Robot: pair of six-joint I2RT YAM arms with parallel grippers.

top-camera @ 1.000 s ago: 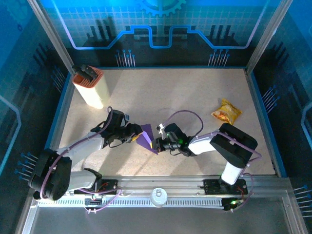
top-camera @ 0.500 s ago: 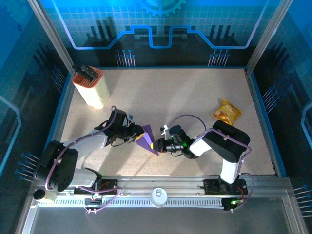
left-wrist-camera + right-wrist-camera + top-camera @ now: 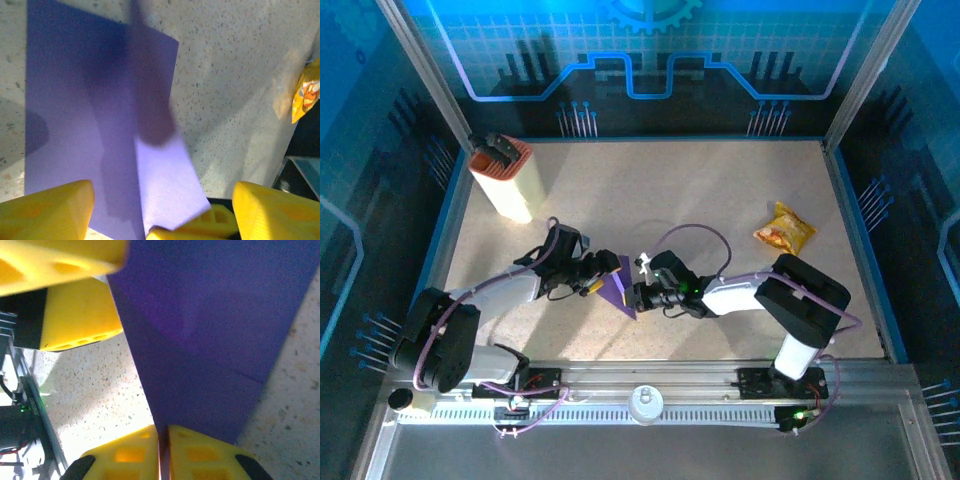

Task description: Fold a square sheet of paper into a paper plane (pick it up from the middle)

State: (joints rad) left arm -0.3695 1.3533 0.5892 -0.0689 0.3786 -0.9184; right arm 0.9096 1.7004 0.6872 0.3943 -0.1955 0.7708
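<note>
- Square sheet of paper [image 3: 617, 287] [image 3: 100, 125]: purple, creased, at the table's front centre, between the two grippers.
- Right gripper [image 3: 636, 295] [image 3: 163, 440]: fingers pressed together, clamped on one edge of the sheet.
- Left gripper [image 3: 601, 272] [image 3: 162, 200]: fingers spread wide apart, one on either side of the sheet's opposite end.
- Table [image 3: 660, 200]: speckled beige. A yellow snack packet [image 3: 784, 229] lies at the right; a cream-and-orange box [image 3: 504, 178] stands at the rear left.
- Blue panel walls [image 3: 640, 60] enclose the cell.

1. Both arms are extended low and angled inward, the grippers brought close together.
2. The left gripper [image 3: 160, 207] is held wide apart.
3. The right gripper [image 3: 164, 437] is pinched onto the square sheet of paper [image 3: 215, 315].
</note>
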